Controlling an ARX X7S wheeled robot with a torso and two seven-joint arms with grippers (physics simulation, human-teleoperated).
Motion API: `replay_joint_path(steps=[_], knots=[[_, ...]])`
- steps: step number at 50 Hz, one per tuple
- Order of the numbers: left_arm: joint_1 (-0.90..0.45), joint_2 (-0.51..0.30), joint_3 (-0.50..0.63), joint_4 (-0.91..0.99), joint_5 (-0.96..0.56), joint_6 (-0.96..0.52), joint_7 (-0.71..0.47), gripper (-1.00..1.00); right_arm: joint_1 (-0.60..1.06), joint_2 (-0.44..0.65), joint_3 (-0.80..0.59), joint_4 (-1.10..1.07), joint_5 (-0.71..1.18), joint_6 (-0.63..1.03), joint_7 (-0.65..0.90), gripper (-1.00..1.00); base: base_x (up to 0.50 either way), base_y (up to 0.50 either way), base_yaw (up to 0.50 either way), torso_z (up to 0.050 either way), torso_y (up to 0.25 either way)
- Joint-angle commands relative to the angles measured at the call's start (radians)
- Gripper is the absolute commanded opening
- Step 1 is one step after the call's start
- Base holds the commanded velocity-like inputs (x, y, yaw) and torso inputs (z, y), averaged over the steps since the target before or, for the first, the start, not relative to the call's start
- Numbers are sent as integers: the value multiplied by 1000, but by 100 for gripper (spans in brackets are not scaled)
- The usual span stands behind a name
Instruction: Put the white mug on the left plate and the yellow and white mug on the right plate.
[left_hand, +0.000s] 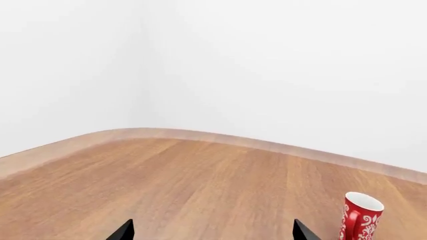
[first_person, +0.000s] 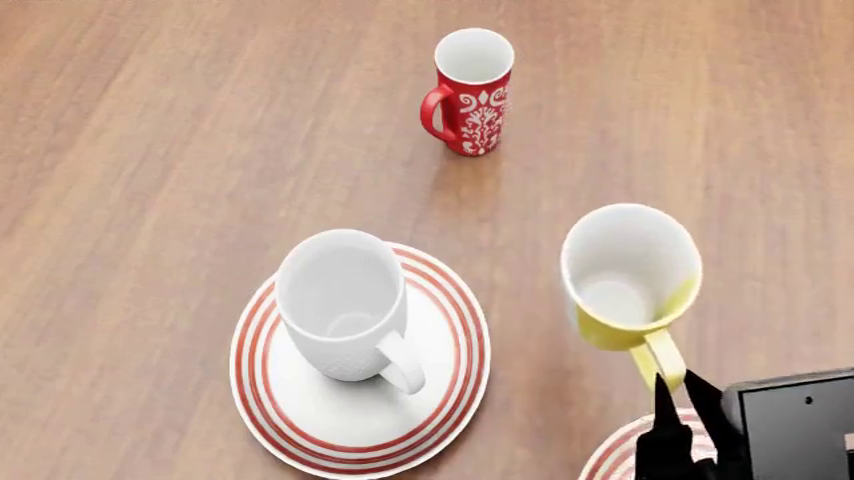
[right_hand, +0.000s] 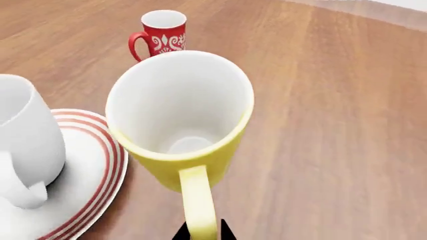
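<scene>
The white mug stands upright on the left plate, handle toward me; it also shows at the edge of the right wrist view as the white mug on the left plate. The yellow and white mug is tilted, just beyond the right plate, of which only a rim sliver shows. My right gripper is shut on its yellow handle; up close the right gripper pinches the handle of the yellow and white mug. My left gripper is open over bare table.
A slim red patterned mug stands upright farther back; it also appears as the red mug and the red mug. The wooden table ends in a rounded far edge against white walls.
</scene>
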Motion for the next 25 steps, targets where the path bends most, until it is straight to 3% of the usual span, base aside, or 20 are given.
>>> replay_joint_path(steps=[1,25], knots=[[9,-2,-6,11,-1,-1,-11,100,-186,24,110,-149,30,-4,-33,-100,0,0,0,0,0],[8,-11,-8,13,-11,1,-13,100,-452,-2,308,-241,83,-41,-95,-100,0,0,0,0,0]])
